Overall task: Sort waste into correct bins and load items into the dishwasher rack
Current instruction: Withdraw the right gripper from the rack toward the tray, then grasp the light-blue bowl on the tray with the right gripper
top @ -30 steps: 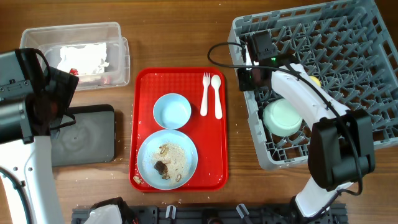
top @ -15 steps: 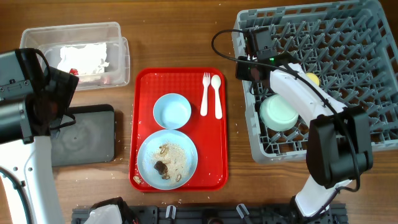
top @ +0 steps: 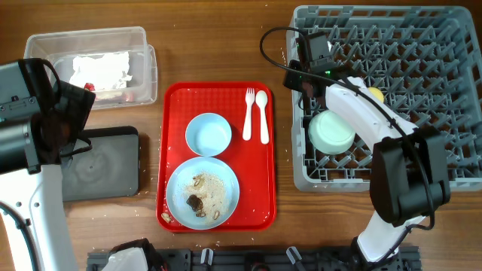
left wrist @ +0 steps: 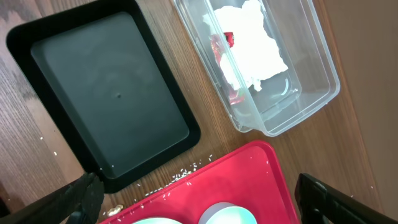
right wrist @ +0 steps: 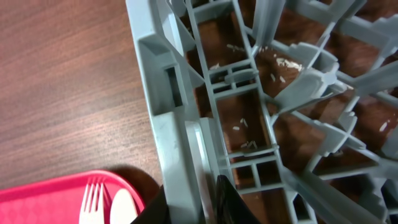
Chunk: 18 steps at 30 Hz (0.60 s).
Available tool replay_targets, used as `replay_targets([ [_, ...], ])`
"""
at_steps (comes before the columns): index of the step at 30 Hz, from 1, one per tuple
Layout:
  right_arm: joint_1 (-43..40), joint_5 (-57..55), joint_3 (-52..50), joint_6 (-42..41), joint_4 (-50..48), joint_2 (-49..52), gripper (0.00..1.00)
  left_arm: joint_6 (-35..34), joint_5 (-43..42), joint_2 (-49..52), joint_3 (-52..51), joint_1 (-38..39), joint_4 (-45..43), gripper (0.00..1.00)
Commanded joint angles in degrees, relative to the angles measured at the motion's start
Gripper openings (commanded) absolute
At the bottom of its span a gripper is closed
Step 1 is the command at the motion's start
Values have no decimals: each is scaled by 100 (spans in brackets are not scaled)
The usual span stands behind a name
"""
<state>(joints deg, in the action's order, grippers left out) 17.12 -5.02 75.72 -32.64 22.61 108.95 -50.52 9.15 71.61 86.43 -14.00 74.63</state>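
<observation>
Already in the big grey plastic rack with upright pegs [top: 422,45], right side of the overhead view: a mint green bowl [top: 334,132] and a small yellow cup [top: 374,95], partly hidden by the arm. Already in the clear plastic tub [top: 45,44], upper left: a crumpled white wrapper with red marks [top: 102,69]. No scraps seen yet in the shallow black tray [top: 105,162] just below it.

Left to do, by the look of it: on the flat red tray [top: 177,105] in the middle, a small light blue bowl [top: 208,133], a white plastic fork [top: 248,113] and spoon [top: 263,117], plus a bigger light blue plate [top: 181,175] with beige rice crumbs [top: 215,188] and brown scraps [top: 195,202]. Probably less than half done.

Right hand [right wrist: 208,199]: clamped on the left wall of the rack. Clear only at the bottom of the right wrist view, along with rice grains [right wrist: 249,127] under the rack on the wooden desk [right wrist: 62,74].

Left hand [left wrist: 199,196]: fingers wide apart, holding nothing, above the black tray and tub. Only in the left wrist view: tiny crumbs [left wrist: 186,171] on the desk beside the black tray. Only from overhead: the whole plate and rack.
</observation>
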Motion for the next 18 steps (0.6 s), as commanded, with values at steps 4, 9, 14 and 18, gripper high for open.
replay_targets([
  [4,-4,212,44,-933,-140,-52,24,-96,76,-37,15,-26,0,100],
  [9,-4,223,46,-732,107,-197,37,-94,76,-37,15,-26,0,100],
  [14,-4,549,46,-273,553,-863,50,-96,76,-37,15,-26,0,100],
  [18,-4,1471,46,293,560,-1499,55,-96,76,-37,15,-26,0,100],
])
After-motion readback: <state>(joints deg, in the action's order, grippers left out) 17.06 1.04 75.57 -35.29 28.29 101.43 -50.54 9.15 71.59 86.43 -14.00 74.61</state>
